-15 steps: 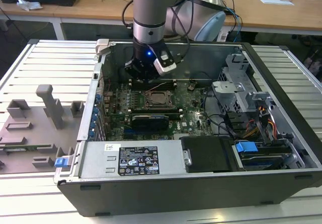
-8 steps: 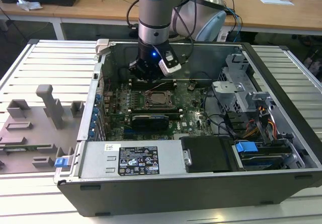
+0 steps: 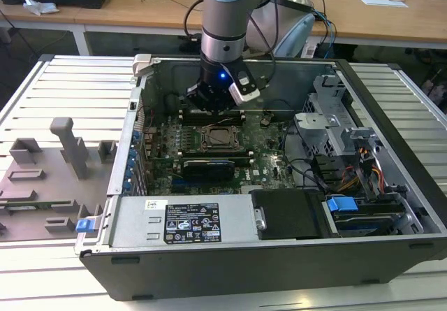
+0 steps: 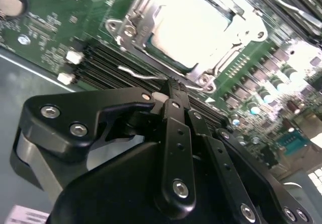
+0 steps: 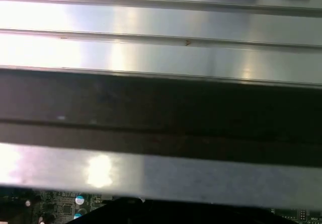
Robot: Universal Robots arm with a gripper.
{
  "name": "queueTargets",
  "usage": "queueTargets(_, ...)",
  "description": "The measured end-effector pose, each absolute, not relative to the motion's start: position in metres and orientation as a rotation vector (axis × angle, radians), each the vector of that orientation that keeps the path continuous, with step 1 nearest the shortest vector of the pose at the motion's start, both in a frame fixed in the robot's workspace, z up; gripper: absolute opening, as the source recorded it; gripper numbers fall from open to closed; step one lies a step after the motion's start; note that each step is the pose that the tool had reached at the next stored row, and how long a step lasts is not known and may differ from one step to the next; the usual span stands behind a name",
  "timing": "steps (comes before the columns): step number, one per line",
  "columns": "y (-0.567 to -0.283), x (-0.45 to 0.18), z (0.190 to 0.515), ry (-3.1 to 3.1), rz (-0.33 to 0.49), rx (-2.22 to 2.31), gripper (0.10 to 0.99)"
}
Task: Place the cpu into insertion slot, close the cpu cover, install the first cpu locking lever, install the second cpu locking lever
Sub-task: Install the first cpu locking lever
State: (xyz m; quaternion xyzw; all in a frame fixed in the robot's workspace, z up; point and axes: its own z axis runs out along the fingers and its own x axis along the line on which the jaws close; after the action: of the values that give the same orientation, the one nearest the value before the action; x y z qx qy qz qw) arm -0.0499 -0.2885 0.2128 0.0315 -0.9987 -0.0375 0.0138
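We saw the cpu [image 4: 193, 30] seated in the insertion slot [image 3: 218, 138] on the green board [image 4: 45, 22] inside the open computer case [image 3: 391, 185]. The cpu cover [image 4: 138, 15] lay down around the chip as a silver frame. A thin wire lever [image 4: 143, 76] ran along the socket edge just beside the gripper [image 4: 168, 90], whose black fingers [image 4: 173, 105] were pressed together at the tip, nothing clearly held. The arm [image 3: 225, 38] hung just behind the socket.
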Motion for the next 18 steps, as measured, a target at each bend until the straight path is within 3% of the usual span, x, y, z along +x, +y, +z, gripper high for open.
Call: queueTargets(18, -0.293, -0.026, 0.202, -3.102, -0.123, 0.094, 0.106)
